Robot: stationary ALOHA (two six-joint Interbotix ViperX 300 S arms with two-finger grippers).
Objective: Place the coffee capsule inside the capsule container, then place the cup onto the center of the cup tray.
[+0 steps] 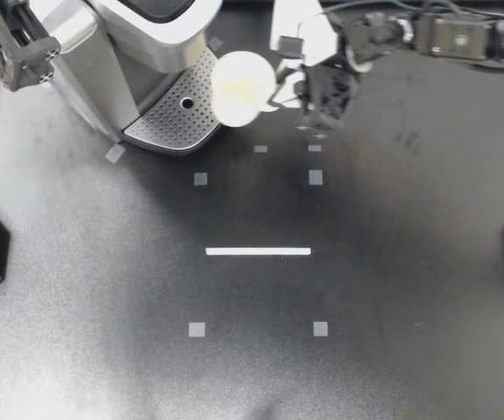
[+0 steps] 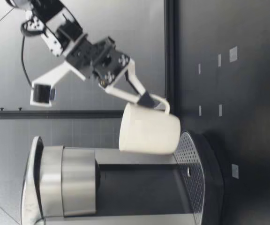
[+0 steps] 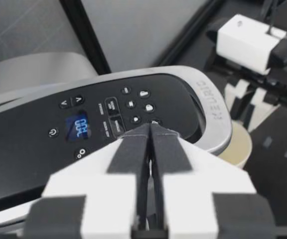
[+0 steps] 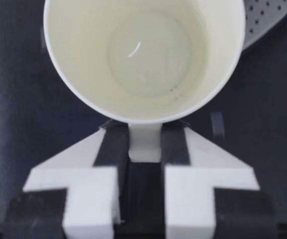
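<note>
Top view: my right gripper [image 1: 280, 87] reaches in and clenches the handle of a white cup [image 1: 243, 87], which sits over the side edge of the cup tray [image 1: 173, 118], the perforated grey plate at the foot of the coffee machine [image 1: 103, 52]. In the right wrist view both fingers [image 4: 112, 149] press the handle [image 4: 144, 142] from two sides, and the cup's inside shows only its pale, glossy bottom. In the low view the cup [image 2: 149, 129] stands nearly upright, mouth up, just above the tray's rim [image 2: 193, 159] (we cannot tell whether it touches). My left gripper [image 1: 16, 54] hangs over the machine, fingers [image 3: 133, 154] pressed together on nothing. Beneath it the black lid panel [image 3: 44, 139] carries button icons, a lit blue display [image 3: 80, 128] and print on its silver rim.
</note>
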